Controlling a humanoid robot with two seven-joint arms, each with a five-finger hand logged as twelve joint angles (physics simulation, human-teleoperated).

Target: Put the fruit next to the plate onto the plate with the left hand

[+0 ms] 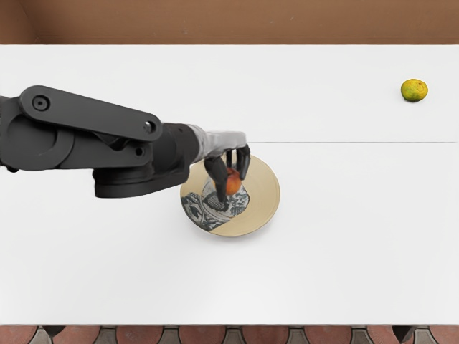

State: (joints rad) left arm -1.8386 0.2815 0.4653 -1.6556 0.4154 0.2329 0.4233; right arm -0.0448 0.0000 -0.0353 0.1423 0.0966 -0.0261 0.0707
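Left robot hand (226, 162) over the plate (267, 195), fingers curled downward and grasping the orange-red fruit (233, 180). The fruit lies within the plate's outline, above its patterned centre; whether it touches the plate surface cannot be told. The left arm (86, 136) reaches the plate from its left side. A green-yellow fruit (414, 89) rests on the white bench (323, 272), well apart from the plate, toward its far right.
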